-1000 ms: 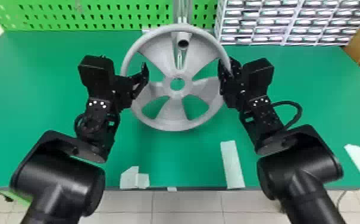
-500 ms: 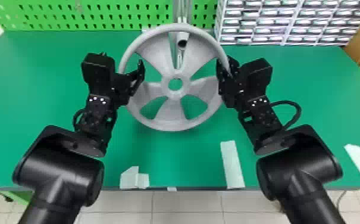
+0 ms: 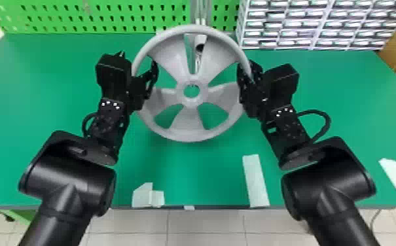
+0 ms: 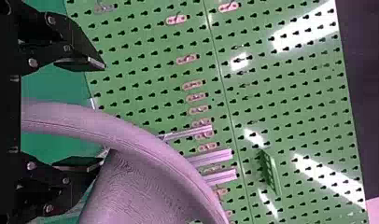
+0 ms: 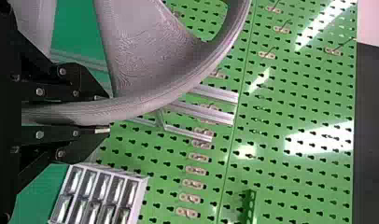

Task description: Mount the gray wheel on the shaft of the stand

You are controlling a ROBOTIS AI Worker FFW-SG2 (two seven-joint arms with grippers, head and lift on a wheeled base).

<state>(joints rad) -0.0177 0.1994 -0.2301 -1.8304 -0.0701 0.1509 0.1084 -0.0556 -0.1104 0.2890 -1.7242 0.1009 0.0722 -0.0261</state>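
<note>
while the gray wheel (image 3: 189, 126) is gripped by the right gripper (image 5: 106, 114), the open left gripper (image 4: 103, 113) should be closed before mounting.

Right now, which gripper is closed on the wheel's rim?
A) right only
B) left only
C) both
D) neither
A: the right gripper has its fingers closed on either side of the rim, while the left gripper has its fingers wide apart, with the rim passing between them.
</note>
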